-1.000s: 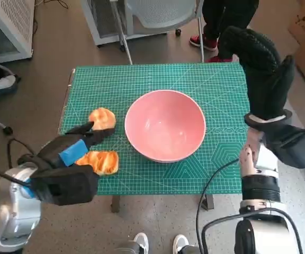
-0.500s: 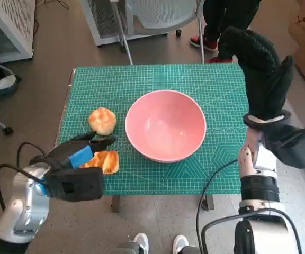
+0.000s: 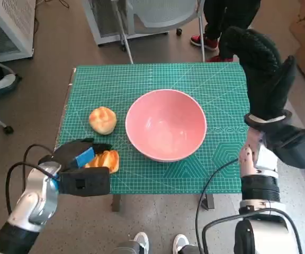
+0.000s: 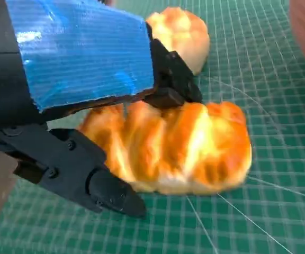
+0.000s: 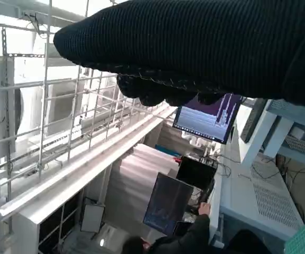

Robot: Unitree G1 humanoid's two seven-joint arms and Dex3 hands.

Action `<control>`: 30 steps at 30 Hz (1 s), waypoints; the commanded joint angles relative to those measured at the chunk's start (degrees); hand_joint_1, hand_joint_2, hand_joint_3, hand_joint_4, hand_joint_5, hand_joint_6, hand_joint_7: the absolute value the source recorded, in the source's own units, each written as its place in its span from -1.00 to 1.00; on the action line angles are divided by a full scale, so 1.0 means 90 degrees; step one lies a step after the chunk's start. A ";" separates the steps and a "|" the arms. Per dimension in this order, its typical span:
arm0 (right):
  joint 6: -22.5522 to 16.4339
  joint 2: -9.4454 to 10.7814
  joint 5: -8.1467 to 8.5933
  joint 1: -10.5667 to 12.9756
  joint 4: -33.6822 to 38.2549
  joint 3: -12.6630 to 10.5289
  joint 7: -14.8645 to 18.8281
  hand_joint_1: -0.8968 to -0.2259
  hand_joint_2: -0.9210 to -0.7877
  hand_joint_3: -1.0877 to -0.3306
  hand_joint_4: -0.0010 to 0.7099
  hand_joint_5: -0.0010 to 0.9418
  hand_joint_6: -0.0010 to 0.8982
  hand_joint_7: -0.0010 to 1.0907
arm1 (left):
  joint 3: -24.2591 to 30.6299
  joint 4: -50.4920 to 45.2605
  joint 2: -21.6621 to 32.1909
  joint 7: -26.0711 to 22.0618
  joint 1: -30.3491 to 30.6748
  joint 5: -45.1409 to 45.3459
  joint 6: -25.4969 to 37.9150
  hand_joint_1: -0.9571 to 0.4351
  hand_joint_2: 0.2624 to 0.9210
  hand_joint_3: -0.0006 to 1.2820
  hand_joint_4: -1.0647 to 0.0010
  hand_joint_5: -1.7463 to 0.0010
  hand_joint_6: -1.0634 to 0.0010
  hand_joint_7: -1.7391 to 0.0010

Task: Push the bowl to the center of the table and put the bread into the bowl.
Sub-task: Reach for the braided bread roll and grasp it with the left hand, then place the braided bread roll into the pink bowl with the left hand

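We see the pink bowl [image 3: 166, 124] sitting near the middle of the green table [image 3: 216, 87], upright and with nothing in it. To its left lie two pieces of bread: a round bun [image 3: 102, 119] just beside the bowl's rim, and a longer, golden loaf [image 3: 107, 160] nearer the front edge, also close to the bowl. The bun and the loaf lie near each other but do not touch.

Our left hand [image 3: 80, 157] sits at the loaf. In the left wrist view its black fingers [image 4: 105, 190] flank the loaf [image 4: 179, 151], one low beside it and another [image 4: 171, 79] over its top, with the bun [image 4: 181, 34] just behind. We cannot tell whether they truly grip the loaf or only rest against it; it lies on the table.

Our right hand [image 3: 263, 74] is raised over the table's far right corner, holding nothing; in the right wrist view its gloved fingers [image 5: 163, 92] curl inward
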 commanded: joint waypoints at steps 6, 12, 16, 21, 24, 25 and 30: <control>0.0087 0.0010 0.0068 0.0206 -0.0061 -0.0022 -0.0005 0.16 -1.00 0.68 -0.08 -0.99 0.02 -0.96 | 0.0753 -0.1742 0.0470 -0.0652 0.0395 -0.0618 -0.0301 0.38 0.97 -0.99 -0.42 -0.28 -0.38 -0.11; 0.0114 -0.0038 0.0075 0.0168 -0.0015 -0.0051 -0.0006 0.16 -1.00 0.68 -0.06 -0.99 0.03 -0.96 | 0.1794 -0.3112 0.0414 -0.0779 0.0503 -0.1660 -0.0530 0.38 0.93 -1.00 -0.53 -0.23 -0.41 -0.13; 0.0114 -0.0063 0.0081 0.0134 0.0053 -0.0071 0.0011 0.16 -1.00 0.68 -0.05 -0.99 0.03 -0.96 | 0.2291 -0.3668 0.0302 -0.0638 0.0308 -0.2176 -0.0796 0.38 0.87 -1.00 -0.63 -0.16 -0.49 -0.08; 0.0100 -0.0075 0.0073 0.0094 0.0143 -0.0077 0.0020 0.16 -1.00 0.68 -0.05 -0.99 0.03 -0.97 | 0.2432 -0.3669 0.0004 -0.0112 -0.0354 -0.2432 -0.1320 0.38 0.79 -1.00 -0.77 -0.04 -0.59 -0.03; 0.0082 -0.0077 0.0060 0.0073 0.0193 -0.0078 0.0022 0.16 -1.00 0.68 -0.05 -0.99 0.03 -0.97 | 0.2245 -0.3316 -0.0238 0.0283 -0.0796 -0.2328 -0.1701 0.38 0.75 -1.00 -0.82 0.00 -0.63 -0.01; 0.0076 -0.0075 0.0055 0.0074 0.0195 -0.0075 0.0021 0.16 -1.00 0.68 -0.05 -0.99 0.03 -0.97 | 0.2116 -0.3145 -0.0359 0.0436 -0.0994 -0.2230 -0.1822 0.38 0.75 -1.00 -0.83 0.01 -0.64 -0.01; 0.0064 -0.0067 0.0054 0.0071 0.0211 -0.0066 0.0030 0.16 -1.00 0.68 -0.05 -0.99 0.04 -0.97 | 0.1560 -0.2485 -0.0789 0.0823 -0.1724 -0.1749 -0.2059 0.38 0.75 -1.00 -0.79 -0.02 -0.65 -0.01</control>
